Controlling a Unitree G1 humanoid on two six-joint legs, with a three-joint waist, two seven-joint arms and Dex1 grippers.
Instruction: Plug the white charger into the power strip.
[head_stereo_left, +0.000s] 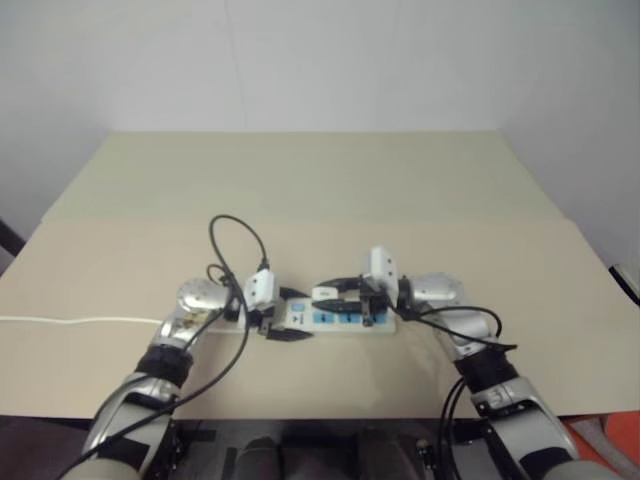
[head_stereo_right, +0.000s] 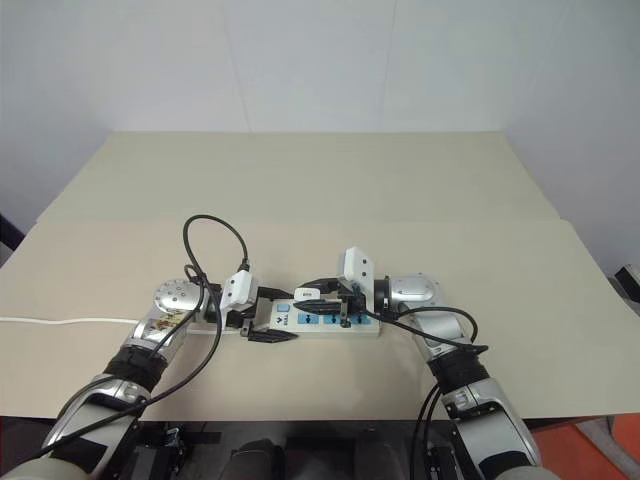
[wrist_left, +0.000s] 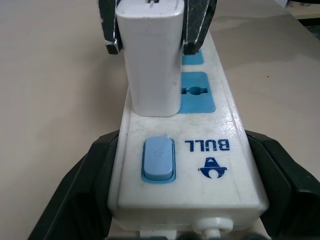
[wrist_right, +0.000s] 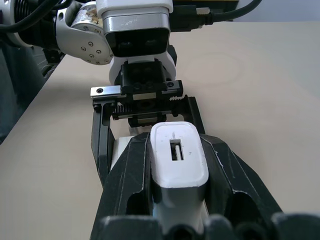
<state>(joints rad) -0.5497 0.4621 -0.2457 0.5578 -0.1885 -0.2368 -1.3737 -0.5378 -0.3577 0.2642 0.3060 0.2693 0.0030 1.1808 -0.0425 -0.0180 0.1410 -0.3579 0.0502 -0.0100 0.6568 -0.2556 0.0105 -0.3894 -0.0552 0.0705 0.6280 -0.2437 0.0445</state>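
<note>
Clamped by your left gripper at its switch end, the power strip lies at the near middle of the table, so keep your right gripper tight on the white charger and press straight into the first socket.

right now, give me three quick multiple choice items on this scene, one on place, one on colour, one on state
1. Where does the white charger stand?
A. on the power strip, by its switch
B. flat on the table
C. on the floor

2. What colour are the strip's socket faces?
A. red
B. blue
C. green

3. What does the right claw do?
A. hangs open
B. grips the cord
C. grips the charger

Key: 1 A, it stands upright next to the switch; 2 B, blue faces show beside the charger; 3 C, its black fingers clamp both charger sides, while the left claw flanks the strip's end.
</note>
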